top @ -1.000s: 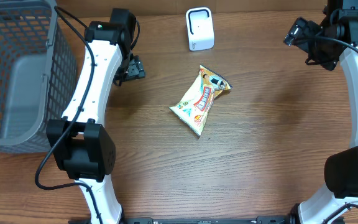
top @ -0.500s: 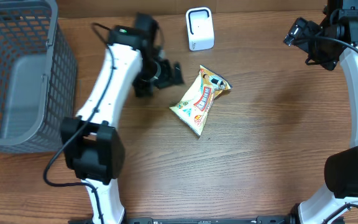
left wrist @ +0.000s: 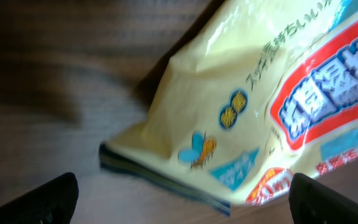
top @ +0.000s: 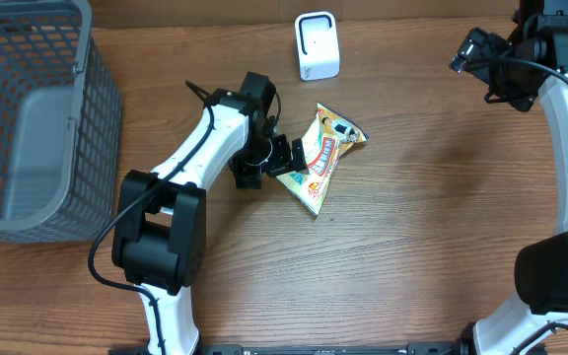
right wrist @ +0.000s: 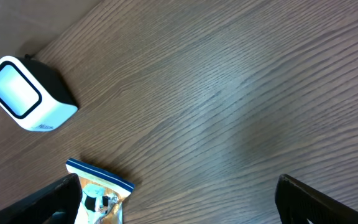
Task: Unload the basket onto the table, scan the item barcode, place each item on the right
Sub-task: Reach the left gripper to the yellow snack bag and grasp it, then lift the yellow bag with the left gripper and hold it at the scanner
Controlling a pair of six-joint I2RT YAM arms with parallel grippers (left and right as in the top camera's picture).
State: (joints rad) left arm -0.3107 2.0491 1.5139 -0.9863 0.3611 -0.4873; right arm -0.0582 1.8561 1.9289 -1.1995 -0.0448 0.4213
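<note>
The left claw (top: 286,158), spread wide at the edge of the snack packet (top: 323,156), is best lowered squarely — so it is pinched flat.

It looks like a shop checkout bench: white barcode scanner (top: 317,45), grey mesh basket (top: 102,128), wooden table (top: 432,227).

Snack packet (top: 321,156): yellow foil pouch with a red-and-white label band, Japanese print and blue-striped sealed ends. It lies flat on the wooden surface (top: 422,237), printed side up, long axis diagonal. Barcode scanner (top: 317,45): small white box with a dark-rimmed rounded window. In the overhead view the packet sits near and below the scanner, upper end toward it, not touching.
</note>
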